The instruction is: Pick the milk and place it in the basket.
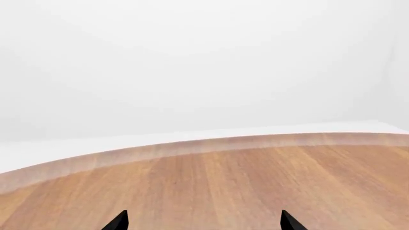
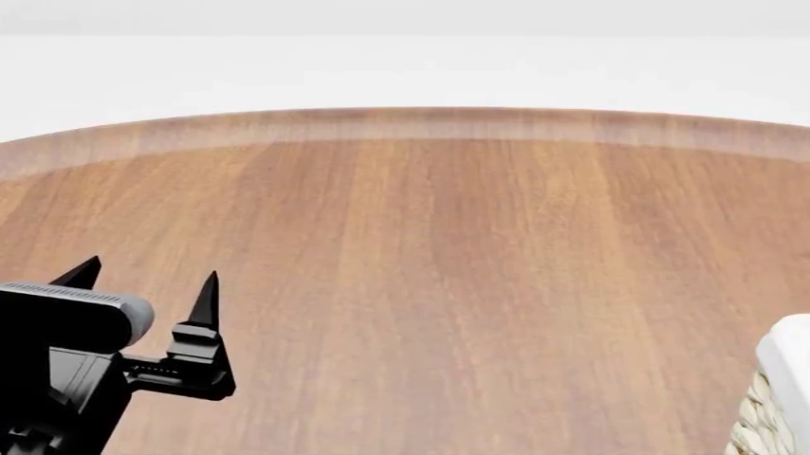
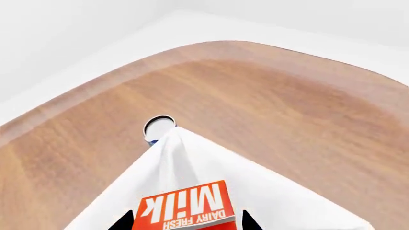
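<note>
The milk (image 3: 185,207) shows its red top with white "Milk" lettering in the right wrist view. It sits between the two fingertips of my right gripper (image 3: 184,223), whose jaws stand close on either side, shut on it. Below the carton lies the white cloth liner of the basket (image 3: 191,165). In the head view only the basket's corner (image 2: 782,379) shows at the lower right, and the right gripper and milk are out of view. My left gripper (image 2: 148,278) is open and empty over the wooden table at the lower left; it also shows in the left wrist view (image 1: 204,221).
A small round white-blue can (image 3: 158,126) stands on the table just past the basket's corner. The round wooden table (image 2: 431,246) has a pale raised rim (image 2: 405,123) at the far side, with white floor beyond.
</note>
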You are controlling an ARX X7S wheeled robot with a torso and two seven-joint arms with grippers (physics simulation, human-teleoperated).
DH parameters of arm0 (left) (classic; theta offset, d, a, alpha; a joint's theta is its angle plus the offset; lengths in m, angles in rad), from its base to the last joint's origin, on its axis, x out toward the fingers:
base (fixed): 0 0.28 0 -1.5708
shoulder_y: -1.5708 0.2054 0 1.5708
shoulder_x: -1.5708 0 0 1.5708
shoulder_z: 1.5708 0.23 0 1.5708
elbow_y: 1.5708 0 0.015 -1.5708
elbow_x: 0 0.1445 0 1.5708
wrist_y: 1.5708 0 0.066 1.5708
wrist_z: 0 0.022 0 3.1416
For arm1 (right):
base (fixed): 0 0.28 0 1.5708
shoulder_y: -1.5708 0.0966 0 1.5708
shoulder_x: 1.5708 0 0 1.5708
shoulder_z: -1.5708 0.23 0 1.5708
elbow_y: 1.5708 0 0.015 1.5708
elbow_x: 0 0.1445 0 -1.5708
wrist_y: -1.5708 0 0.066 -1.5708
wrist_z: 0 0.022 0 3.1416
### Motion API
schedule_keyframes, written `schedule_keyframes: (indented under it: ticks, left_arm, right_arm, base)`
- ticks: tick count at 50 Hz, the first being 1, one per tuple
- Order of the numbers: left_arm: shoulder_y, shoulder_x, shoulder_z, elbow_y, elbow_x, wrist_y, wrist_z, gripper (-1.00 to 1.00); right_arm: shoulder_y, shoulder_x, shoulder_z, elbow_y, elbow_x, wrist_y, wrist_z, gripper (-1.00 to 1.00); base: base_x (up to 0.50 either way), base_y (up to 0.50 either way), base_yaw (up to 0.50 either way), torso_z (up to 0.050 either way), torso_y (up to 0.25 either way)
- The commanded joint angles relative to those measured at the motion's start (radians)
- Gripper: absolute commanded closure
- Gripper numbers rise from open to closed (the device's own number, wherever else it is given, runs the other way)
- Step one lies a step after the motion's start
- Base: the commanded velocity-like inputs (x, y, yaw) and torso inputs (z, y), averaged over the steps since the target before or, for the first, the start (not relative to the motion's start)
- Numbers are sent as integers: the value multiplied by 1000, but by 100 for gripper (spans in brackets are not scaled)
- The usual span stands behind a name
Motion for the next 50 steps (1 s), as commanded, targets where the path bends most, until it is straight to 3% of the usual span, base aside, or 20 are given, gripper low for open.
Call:
schedule_keyframes:
  ticks: [1,7,8,27,37,41,50]
  left_arm:
    - [0,-3,2,-2,-2,3,-3,-100]
    - [1,-4,2,-4,-4,6,-3,-100]
    - [0,-4,3,-7,-4,7,-3,-100]
    - [-6,-6,6,-7,-12,4,-7,-100]
    - [-7,-9,5,-3,-19,2,-11,-100]
    - [-5,-9,6,-4,-18,6,-11,-100]
    - [-3,-10,9,-1,-20,7,-15,-100]
  right_arm:
    - [-23,-9,2,11,-54,-46,-60,100]
    - [-16,-9,-5,15,-53,-46,-69,100]
    - [-12,-10,-12,21,-51,-44,-78,-100]
    - [109,-10,-94,-9,-39,-22,-93,-100]
    - [470,-100,-405,-139,-16,119,-142,-100]
    - [490,-144,-451,-158,-12,116,-176,-100]
    - [383,-279,-697,-217,-165,-55,-500,-100]
  base:
    - [0,0,0,0,0]
    - [0,0,0,0,2]
    - [0,0,0,0,0]
    - [0,0,0,0,0]
    - [0,0,0,0,0]
    - [0,0,0,0,0]
    - [0,0,0,0,0]
